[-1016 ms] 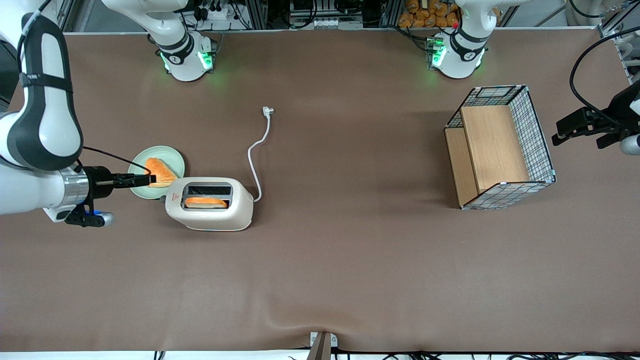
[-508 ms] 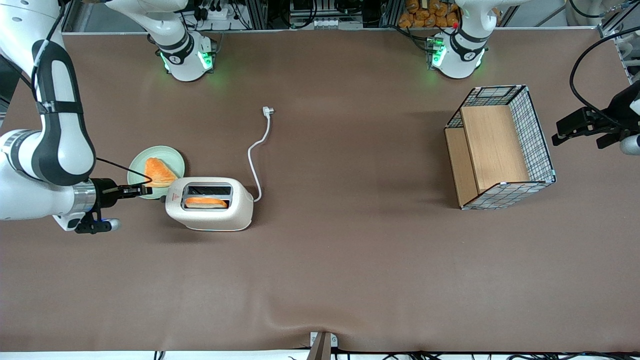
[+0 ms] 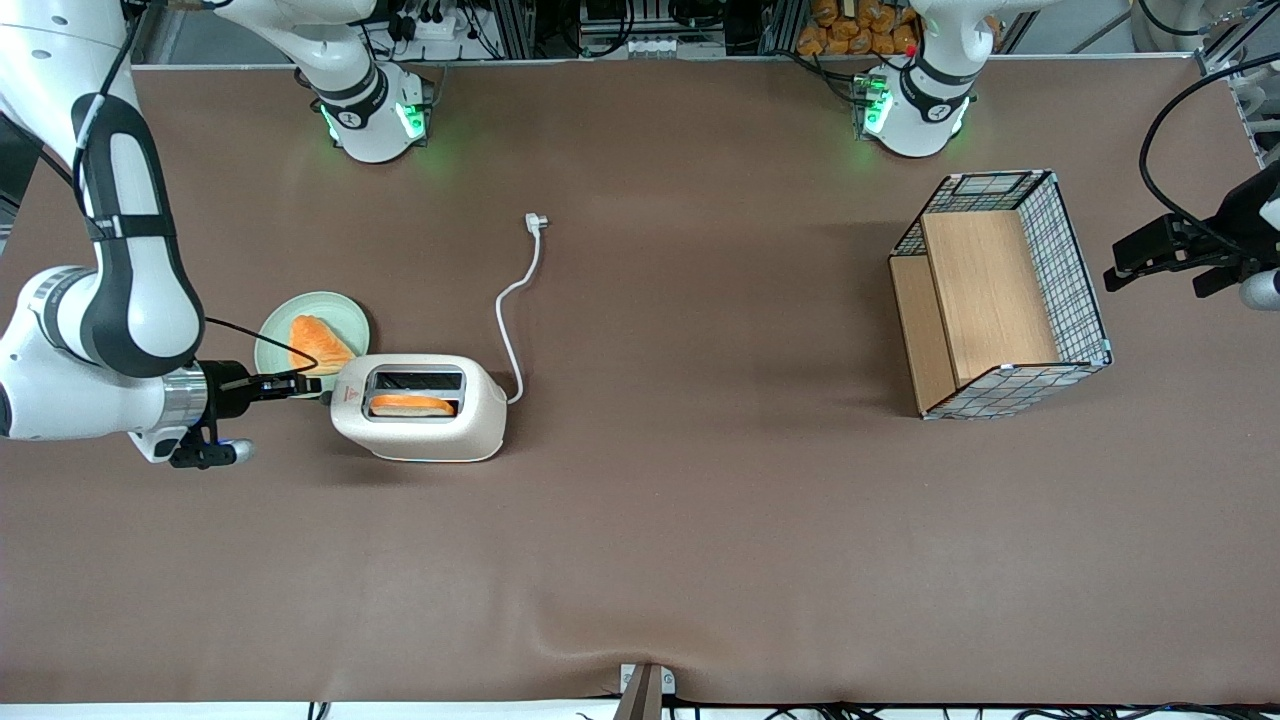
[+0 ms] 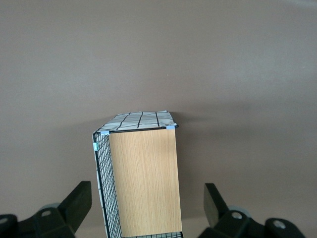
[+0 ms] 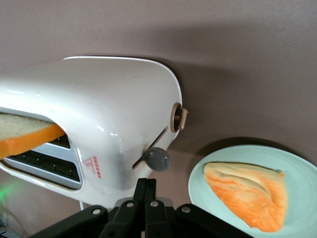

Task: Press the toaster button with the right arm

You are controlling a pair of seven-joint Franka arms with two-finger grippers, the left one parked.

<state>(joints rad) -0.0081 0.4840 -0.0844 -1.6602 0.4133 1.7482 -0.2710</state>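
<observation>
At the working arm's end of the table, the toaster (image 3: 420, 406) stands beside the plate (image 3: 345, 312), its button (image 5: 157, 159) on the narrow end facing the gripper (image 3: 298, 384). That gripper is clenched and empty, its tips just short of the button. Risk: an off-centre push could slip off the rounded nub, shove the light toaster along the cloth, or dip toward the plate's bread (image 5: 249, 195).

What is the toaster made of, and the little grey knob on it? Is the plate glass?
The toaster looks like glossy cream plastic; light glints on its curved shell. The toaster button, just above the shut gripper, seems matte grey plastic, with no shine. The green plate isn't see-through, so likely glazed ceramic or plastic; which one can't be told.
</observation>
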